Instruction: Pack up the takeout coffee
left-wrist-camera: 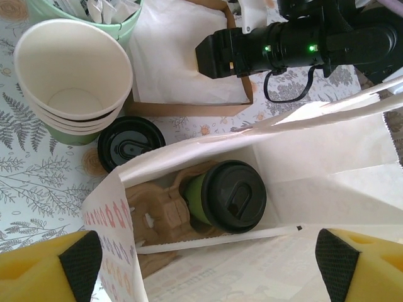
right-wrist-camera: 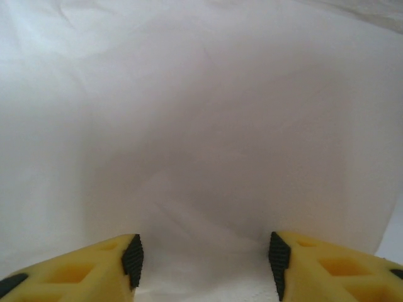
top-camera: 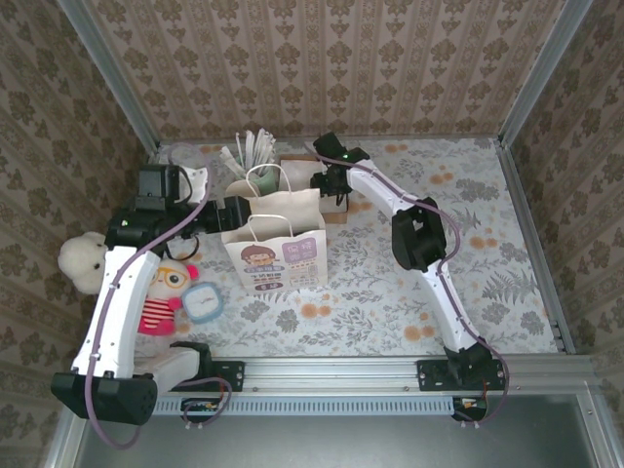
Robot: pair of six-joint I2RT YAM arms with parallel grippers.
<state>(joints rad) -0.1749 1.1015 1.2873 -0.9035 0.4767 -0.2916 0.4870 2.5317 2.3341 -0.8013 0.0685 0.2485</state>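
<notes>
Where the coffee sits: the takeout coffee [left-wrist-camera: 225, 198], a small olive-green paper cup with a round black plastic lid, leans inside the tall white paper carrier bag [left-wrist-camera: 327, 157]. It is down on the bag's floor, seated in a brown moulded-pulp cup carrier [left-wrist-camera: 154, 217] that also lies in the bag.
Long axis: tipped well over, with the lid toward the right of the left wrist view.
Left claw: the left gripper [left-wrist-camera: 201, 267], with yellow foam fingers and black pads, hangs over the bag mouth. Its jaws are spread wide with nothing between them. The cup lies below and a little ahead, apart from both fingers.
Right claw: the right gripper [right-wrist-camera: 204, 261] has its jaws partly apart, facing plain white paper. No grip on anything shows, and I cannot tell which paper it is. Seen from above, it sits just beyond the bag's far right corner.
Nearer arm: the left, clearly.
Coming move (judgement): the cup looks packed, so the left claw likely needs to rise straight out of the bag mouth without snagging the rim or handles.
Beside the bag: a loose round black plastic lid [left-wrist-camera: 129, 143] lies just outside the bag's left wall. A stack of lidless cream paper cups [left-wrist-camera: 72, 78] stands beyond it, farther from the bag.
Writing: the bag's front, seen from above, carries a cartoon face and pink and purple panels, their characters too small to read. Red marks on the bag's side wall and the embossing on the lid are not legible either. No brand can be made out.
</notes>
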